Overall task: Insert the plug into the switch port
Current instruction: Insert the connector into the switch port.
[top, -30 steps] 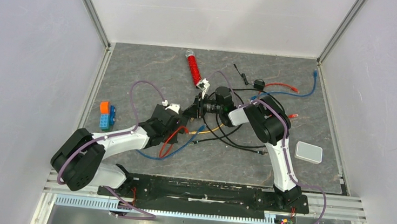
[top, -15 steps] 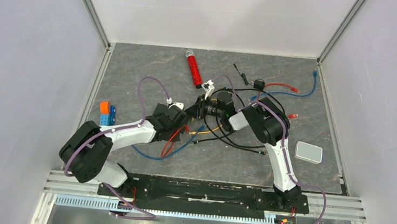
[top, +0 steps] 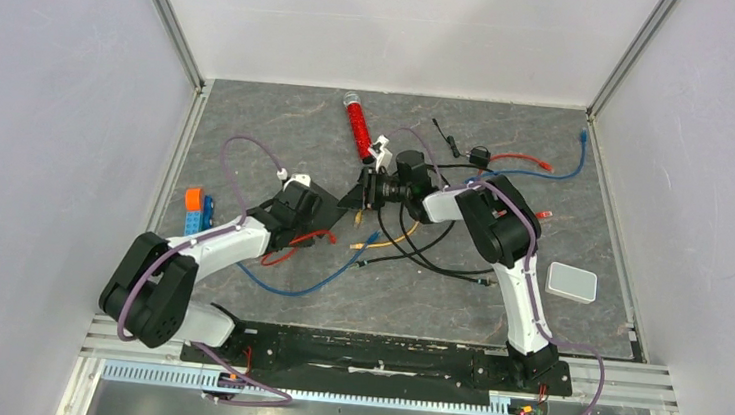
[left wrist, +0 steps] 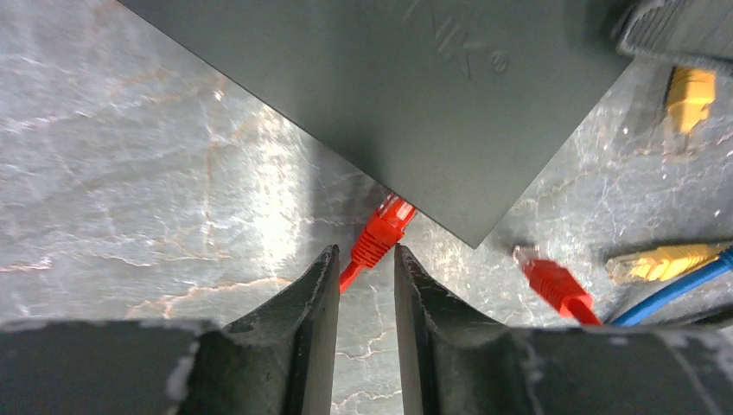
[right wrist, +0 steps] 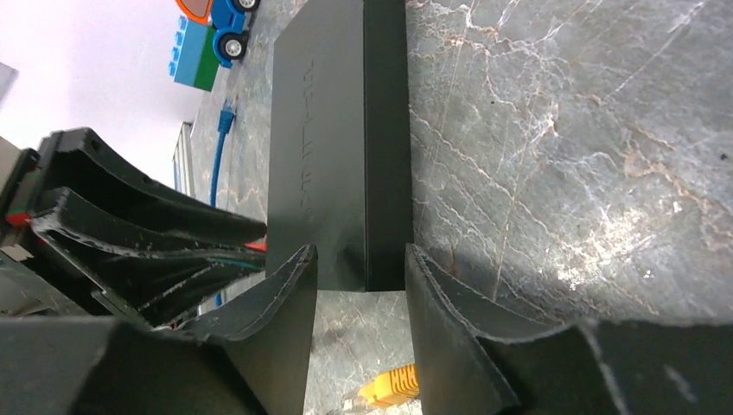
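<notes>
- A white rounded-square box lies on the grey marbled worktop at the right, close beside the right arm.
- A toy of orange, blue and green bricks is placed near the left edge of the worktop.
- The left gripper is held low over the worktop. Its jaws are set narrowly apart and nothing is clamped. A thin red cable is seen running back between them.
- The red cable plug is located just ahead of the left fingertips, with its tip butted into the long edge of the flat black rectangular switch box.
- The switch port lies on that edge but is hidden beneath the top face of the box, so full seating cannot be confirmed.
- A second, loose red plug, a yellow plug and a blue cable are laid on the worktop beside the corner of the box.
- The right gripper is positioned astride the end of the switch box, jaws part-way apart. One finger overlaps the lettered top face and the other is seen at the side edge. Whether the box is clamped cannot be told.
- A red cylindrical tube lies farthest back, beyond the right gripper.
</notes>
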You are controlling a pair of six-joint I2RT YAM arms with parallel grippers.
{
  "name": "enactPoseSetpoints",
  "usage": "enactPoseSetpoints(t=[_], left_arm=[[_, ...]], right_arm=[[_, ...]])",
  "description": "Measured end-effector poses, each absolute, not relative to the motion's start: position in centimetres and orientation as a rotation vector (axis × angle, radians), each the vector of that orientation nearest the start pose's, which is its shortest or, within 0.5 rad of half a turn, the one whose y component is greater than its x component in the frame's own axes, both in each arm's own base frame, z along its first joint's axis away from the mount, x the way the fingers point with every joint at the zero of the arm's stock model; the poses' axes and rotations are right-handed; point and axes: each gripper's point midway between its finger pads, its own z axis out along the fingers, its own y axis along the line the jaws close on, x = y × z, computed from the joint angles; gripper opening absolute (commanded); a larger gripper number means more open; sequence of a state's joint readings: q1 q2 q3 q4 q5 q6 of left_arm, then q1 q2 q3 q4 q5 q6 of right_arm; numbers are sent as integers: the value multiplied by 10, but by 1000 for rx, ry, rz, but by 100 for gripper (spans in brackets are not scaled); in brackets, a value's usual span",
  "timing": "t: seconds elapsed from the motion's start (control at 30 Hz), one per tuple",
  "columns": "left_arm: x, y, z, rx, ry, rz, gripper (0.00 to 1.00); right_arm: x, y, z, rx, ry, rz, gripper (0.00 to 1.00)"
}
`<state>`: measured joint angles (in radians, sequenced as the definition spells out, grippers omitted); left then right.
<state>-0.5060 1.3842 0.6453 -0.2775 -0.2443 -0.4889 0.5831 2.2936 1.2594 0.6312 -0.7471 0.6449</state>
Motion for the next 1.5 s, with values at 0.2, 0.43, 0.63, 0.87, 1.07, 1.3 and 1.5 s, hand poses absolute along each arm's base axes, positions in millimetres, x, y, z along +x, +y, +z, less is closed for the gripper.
enactPoseSetpoints(t=[0.2,0.43,0.63,0.87,1.07,1.3,1.5], left_arm=[[277,-120,37,-55,2483,-82,50],[279,-109,70,-114,2399,-113,58],[298,-74,95,-351,2290,-130,58],[312,-86,101,-375,2226,-235,65],[319,-92,71,-368,2324,-212,61],[359,-88,127,-244,2267,4,66],[343,-62,145,-263,2217,146,66]], right_arm=[[382,406,42,-511,2202,1494,49],[410,404,71,-560,2151,1447,48],[398,381,80,-539,2185,1306,48],[371,345,122,-550,2106,1134,50],[353,307,120,-549,2122,937,51],[351,271,112,-552,2164,702,52],[342,245,105,-501,2186,582,51]])
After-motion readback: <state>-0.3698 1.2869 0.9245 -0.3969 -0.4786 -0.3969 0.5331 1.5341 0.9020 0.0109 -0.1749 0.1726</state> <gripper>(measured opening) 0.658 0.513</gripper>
